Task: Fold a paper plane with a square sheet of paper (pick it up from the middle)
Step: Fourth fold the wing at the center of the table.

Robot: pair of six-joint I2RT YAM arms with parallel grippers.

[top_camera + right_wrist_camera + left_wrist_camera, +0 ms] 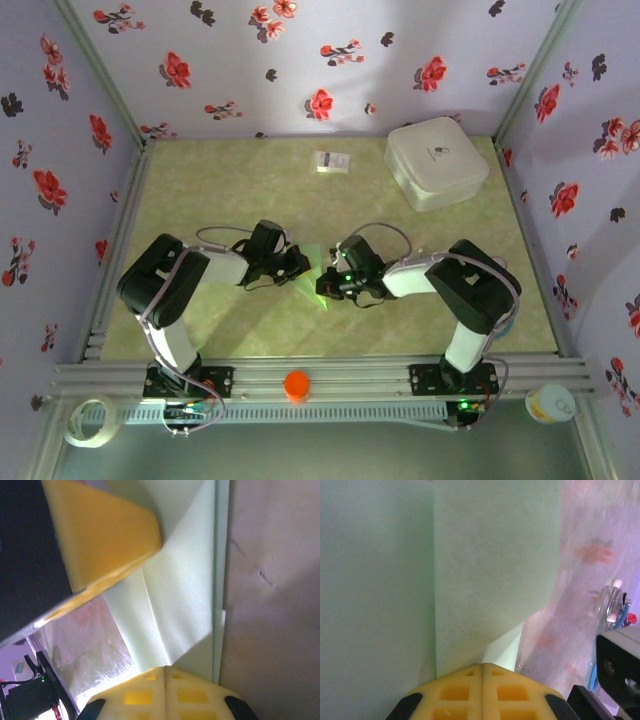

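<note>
Plainly, the paper (312,274), pale green and creased into overlapping layers, sits between both grippers, nearer the arm bases than the box (437,162) and to its left. We see the left gripper (299,265) clamped on one edge, fingers pressed together, and the right gripper (323,285) pinched shut on the opposite edge. A card (331,162) lies just left of the box.

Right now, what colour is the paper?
The paper is plain pale mint green, clearest in the left wrist view.
</note>
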